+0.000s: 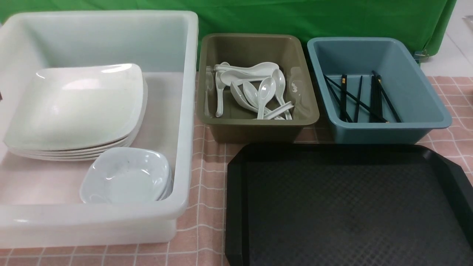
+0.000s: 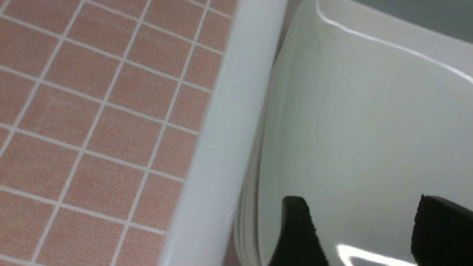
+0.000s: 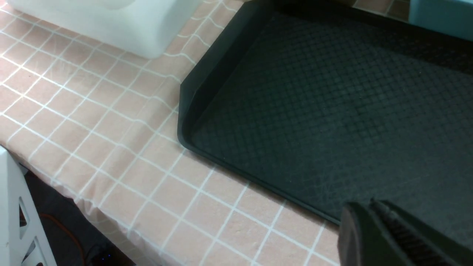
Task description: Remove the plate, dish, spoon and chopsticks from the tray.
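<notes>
The black tray lies at the front right with nothing on it. A large white plate tops a stack inside the white tub, and a small white dish sits nested on others in front of it. White spoons fill the olive bin. Black chopsticks lie in the blue bin. No arm shows in the front view. My left gripper is open just above the plate, nothing between its fingers. My right gripper is shut and empty over the tray's near rim.
The tub's wall runs right beside the plate stack. Pink checked cloth covers the table between tub and tray. The table's edge and a white frame show in the right wrist view. A green curtain hangs behind the bins.
</notes>
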`<state>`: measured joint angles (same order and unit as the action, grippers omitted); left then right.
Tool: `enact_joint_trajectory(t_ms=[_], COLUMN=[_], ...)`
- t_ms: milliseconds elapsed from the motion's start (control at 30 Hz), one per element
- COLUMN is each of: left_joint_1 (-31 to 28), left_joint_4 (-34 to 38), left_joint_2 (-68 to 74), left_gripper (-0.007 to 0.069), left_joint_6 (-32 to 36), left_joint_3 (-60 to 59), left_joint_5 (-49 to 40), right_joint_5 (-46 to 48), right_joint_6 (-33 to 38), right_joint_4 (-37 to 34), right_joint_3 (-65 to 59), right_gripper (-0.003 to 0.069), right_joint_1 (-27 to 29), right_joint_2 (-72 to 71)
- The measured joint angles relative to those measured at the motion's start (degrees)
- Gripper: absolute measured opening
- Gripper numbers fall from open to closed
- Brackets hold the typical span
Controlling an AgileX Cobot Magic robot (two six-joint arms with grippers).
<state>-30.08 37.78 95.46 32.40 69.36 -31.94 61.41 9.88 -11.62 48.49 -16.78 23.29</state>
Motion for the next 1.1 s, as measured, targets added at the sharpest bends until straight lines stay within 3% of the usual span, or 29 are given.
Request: enact_joint_trajectory(t_ms=[67,233,333,400,667,767,800,867,900,1100], left_joint_1=[0.0,1.1,3.5,5.5,15.8,19.2,20.8,21.4,22.2,22.9], left_joint_4=[0.8,3.4,2.8,1.8,-2.7,-3.0,-3.1,-3.2,-3.3,-3.3], left_joint_2=[-1.6,-4.1,-5.6,-6.6,-10.8,-11.5,-11.7,-11.7,-11.7,-11.8], left_gripper=[0.0349,0.0084,0.0009,-0.0002,-0.0006,-0.0006,-0.0006,-0.0005,-0.0004,-0.0004], left_joint_6=[-0.6,-1.1,-1.9,-2.8,-6.0,-6.0,-6.0,-6.0,-6.0,-6.0], left_joint_3=[0.7,4.2,5.2,5.2,5.2,5.2,5.2,5.2,5.2,5.2], left_joint_5=[-2.2,-14.4,-20.7,-23.0,-27.7,-27.7,-27.7,-27.7,-27.8,-27.9], right_joint_5=[0.4,3.5,3.5,3.5,2.1,-10.5,-20.3,-27.4,-35.9,-45.2], right_joint_6=[-0.1,-0.4,-1.6,-2.1,-3.2,-3.4,-3.4,-3.4,-3.4,-3.4], right_joint_4=[0.1,3.0,5.6,6.0,6.3,6.3,6.3,6.3,6.1,6.0], right_joint_3=[0.0,0.0,0.0,0.2,-2.8,-9.5,-14.9,-17.9,-22.6,-30.2], right_gripper=[0.0080,0.0080,0.0058,0.0030,0.0030,0.0030,0.0030,0.0030,0.0030,0.0032], right_joint_1=[0.0,0.0,0.0,0.0,0.0,0.0,0.0,0.0,0.0,0.0], right_joint_2=[0.0,0.0,-0.1,-0.5,-7.1,-12.8,-16.0,-17.3,-18.6,-19.0])
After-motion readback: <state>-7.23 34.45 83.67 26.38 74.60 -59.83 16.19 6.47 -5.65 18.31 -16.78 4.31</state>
